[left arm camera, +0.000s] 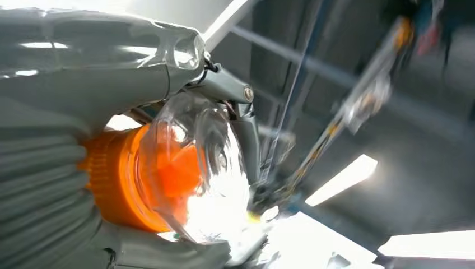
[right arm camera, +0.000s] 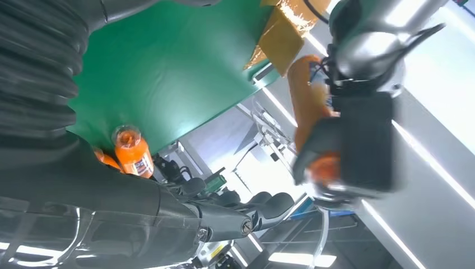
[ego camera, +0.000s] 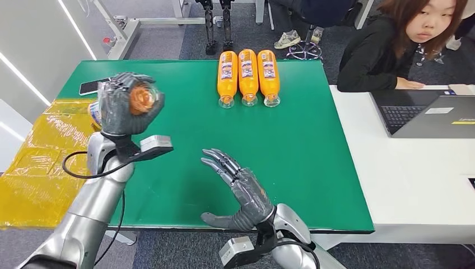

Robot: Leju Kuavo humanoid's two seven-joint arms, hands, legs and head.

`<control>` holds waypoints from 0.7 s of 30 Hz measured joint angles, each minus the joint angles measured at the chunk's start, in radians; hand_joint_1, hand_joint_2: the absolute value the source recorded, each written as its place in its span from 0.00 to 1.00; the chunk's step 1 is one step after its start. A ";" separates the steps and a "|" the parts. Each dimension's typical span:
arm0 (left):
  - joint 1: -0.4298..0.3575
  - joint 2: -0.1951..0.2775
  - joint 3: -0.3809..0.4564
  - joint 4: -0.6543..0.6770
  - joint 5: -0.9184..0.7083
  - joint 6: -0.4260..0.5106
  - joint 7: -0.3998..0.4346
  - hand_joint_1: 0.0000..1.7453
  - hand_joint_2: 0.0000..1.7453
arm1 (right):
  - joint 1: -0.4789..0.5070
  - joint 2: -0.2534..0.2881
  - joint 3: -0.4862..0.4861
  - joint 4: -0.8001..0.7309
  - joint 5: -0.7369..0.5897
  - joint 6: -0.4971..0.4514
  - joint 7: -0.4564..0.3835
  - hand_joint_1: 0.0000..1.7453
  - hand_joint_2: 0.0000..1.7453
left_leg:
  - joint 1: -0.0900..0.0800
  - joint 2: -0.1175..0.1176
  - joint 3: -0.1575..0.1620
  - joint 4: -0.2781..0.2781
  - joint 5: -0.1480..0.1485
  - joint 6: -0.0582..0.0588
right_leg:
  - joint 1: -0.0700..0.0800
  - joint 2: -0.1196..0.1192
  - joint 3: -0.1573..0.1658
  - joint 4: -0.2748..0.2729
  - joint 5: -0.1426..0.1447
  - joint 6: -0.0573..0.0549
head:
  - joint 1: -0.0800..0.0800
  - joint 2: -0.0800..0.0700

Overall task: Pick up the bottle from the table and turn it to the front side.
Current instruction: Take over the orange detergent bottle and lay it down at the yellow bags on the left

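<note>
**Left hand held bottle aloft**

The left hand (ego camera: 124,104) gripped the orange bottle (ego camera: 141,98), fingers wrapped around it, raised above the green-matted bench (ego camera: 302,151), its clear cap toward the head camera. The right hand (ego camera: 238,189) hovered empty, fingers straight and apart.

Three bottles (ego camera: 248,77) lie side by side at the table's (ego camera: 313,168) twelve o'clock edge. A phone (ego camera: 92,86) sits at ten o'clock, a laptop (ego camera: 428,115) at three.

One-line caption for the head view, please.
Left hand holds an orange bottle aloft, open right hand waiting over the green table.
</note>
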 joint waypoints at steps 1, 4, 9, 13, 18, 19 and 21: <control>-0.013 0.003 -0.020 0.039 -0.054 -0.001 0.038 0.98 1.00 | 0.000 -0.001 0.000 0.000 0.000 -0.001 0.001 0.00 1.00 | 0.000 0.000 0.000 0.000 0.000 0.000 | 0.000 0.000 0.000 0.000 0.000 0.000 | 0.000 0.000; -0.043 0.010 -0.074 0.138 -0.180 -0.022 0.141 0.99 1.00 | 0.001 -0.007 0.000 0.003 -0.007 -0.002 0.002 0.00 1.00 | 0.000 0.001 0.000 0.000 0.000 0.000 | 0.000 0.002 -0.001 0.000 0.000 0.000 | 0.000 0.000; -0.059 0.022 -0.151 0.283 -0.336 -0.122 0.279 1.00 1.00 | 0.000 -0.025 0.000 0.020 -0.041 -0.015 -0.022 0.00 1.00 | 0.000 0.002 0.000 0.000 0.000 0.000 | 0.000 0.003 -0.001 0.000 0.000 0.000 | 0.000 0.000; -0.060 0.029 -0.189 0.365 -0.389 -0.242 0.322 1.00 1.00 | 0.002 -0.034 0.000 0.037 -0.043 -0.033 -0.027 0.00 1.00 | 0.000 0.002 -0.001 -0.001 0.000 0.000 | 0.000 0.003 -0.002 0.000 0.000 0.000 | 0.000 0.000; -0.059 0.031 -0.212 0.425 -0.406 -0.342 0.346 1.00 1.00 | 0.015 -0.039 0.000 0.041 -0.035 -0.044 -0.007 0.00 1.00 | 0.000 0.002 -0.001 -0.001 0.000 0.000 | 0.000 0.003 -0.002 0.000 0.000 0.000 | 0.000 0.000; -0.059 0.031 -0.214 0.433 -0.408 -0.359 0.351 1.00 1.00 | 0.019 -0.040 0.000 0.039 -0.031 -0.044 -0.002 0.00 1.00 | 0.000 0.002 -0.001 -0.001 0.000 0.000 | 0.000 0.003 -0.002 0.000 0.000 0.000 | 0.000 0.000; -0.059 0.031 -0.219 0.449 -0.413 -0.391 0.362 1.00 1.00 | 0.026 -0.042 0.000 0.037 -0.025 -0.044 0.004 0.00 1.00 | 0.000 0.002 -0.001 -0.001 0.000 0.000 | 0.000 0.003 -0.002 0.000 0.000 0.000 | 0.000 0.000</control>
